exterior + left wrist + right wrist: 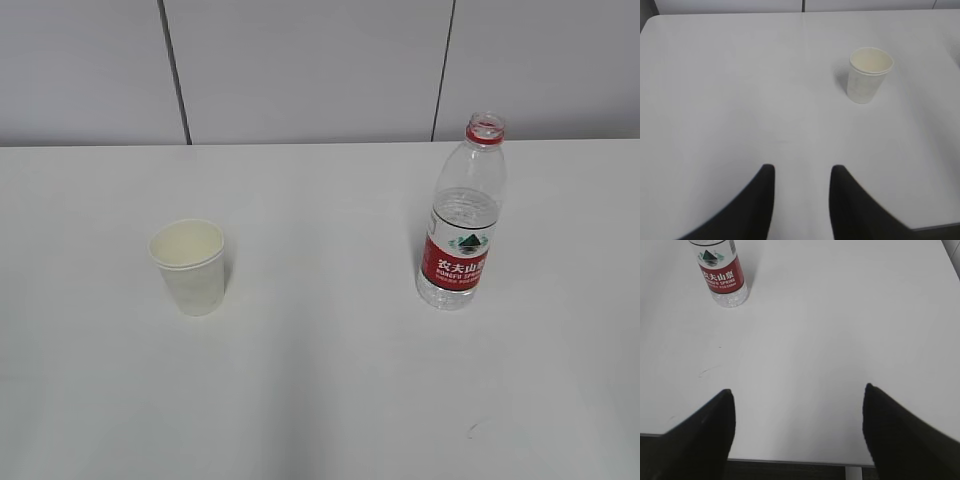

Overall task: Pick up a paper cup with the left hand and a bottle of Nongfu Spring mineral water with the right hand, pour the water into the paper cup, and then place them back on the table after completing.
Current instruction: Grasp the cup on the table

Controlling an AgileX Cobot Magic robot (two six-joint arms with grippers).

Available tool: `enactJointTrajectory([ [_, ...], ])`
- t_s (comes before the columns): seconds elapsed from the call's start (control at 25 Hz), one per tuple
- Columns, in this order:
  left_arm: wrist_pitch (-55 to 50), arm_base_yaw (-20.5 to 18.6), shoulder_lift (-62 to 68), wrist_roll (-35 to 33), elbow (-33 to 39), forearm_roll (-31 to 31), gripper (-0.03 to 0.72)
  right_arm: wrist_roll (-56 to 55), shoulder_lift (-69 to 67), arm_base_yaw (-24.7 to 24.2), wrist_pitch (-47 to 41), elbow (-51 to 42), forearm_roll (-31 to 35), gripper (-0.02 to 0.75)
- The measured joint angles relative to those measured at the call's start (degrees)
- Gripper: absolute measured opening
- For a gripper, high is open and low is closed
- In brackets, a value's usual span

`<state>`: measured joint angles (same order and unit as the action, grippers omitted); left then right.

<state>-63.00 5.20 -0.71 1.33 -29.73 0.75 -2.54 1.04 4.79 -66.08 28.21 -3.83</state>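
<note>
The paper cup (188, 266) stands upright and empty on the left part of the white table (320, 400), well apart from the bottle (462, 215) of Nongfu Spring, upright on the right with its cap off and a red ring at the neck. That cup looks light and thin-walled, so I'd judge a gentle squeeze around mid-height is called for, or it crumples. The bottle seems about two-thirds full of water (452, 285), heavier and with soft clear plastic; the red label band (455, 265) looks like the firmest, least slippery place to grip. With no cap, any tilt before it is over the cup risks a spill. Out at the near edge, the left hand (801, 200) hangs with fingers parted, cup ahead and to its right. The right hand (797, 430) is spread wide, holding nothing, bottle far ahead to its left.
</note>
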Motion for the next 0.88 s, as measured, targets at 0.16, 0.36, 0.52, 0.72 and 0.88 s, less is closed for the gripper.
enactJointTrajectory([
  [0.16, 0.0, 0.0, 0.0, 0.0, 0.0, 0.0, 0.24, 0.0, 0.0, 0.0, 0.0, 0.0, 0.0, 0.587],
  [0.36, 0.0, 0.0, 0.0, 0.0, 0.0, 0.0, 0.24, 0.0, 0.0, 0.0, 0.0, 0.0, 0.0, 0.587],
  [0.52, 0.2, 0.0, 0.3, 0.0, -0.4, 0.0, 0.24, 0.0, 0.0, 0.0, 2.0, 0.9, 1.0, 0.587],
  [0.72, 7.8, 0.0, 6.0, 0.0, -2.9, -0.8, 0.24, 0.0, -5.6, 0.0, 10.9, 2.7, 1.1, 0.587],
  [0.88, 17.5, 0.0, 15.0, -1.0, -3.3, -1.9, 0.24, 0.0, -14.0, 0.0, 21.4, 2.7, 1.1, 0.587],
])
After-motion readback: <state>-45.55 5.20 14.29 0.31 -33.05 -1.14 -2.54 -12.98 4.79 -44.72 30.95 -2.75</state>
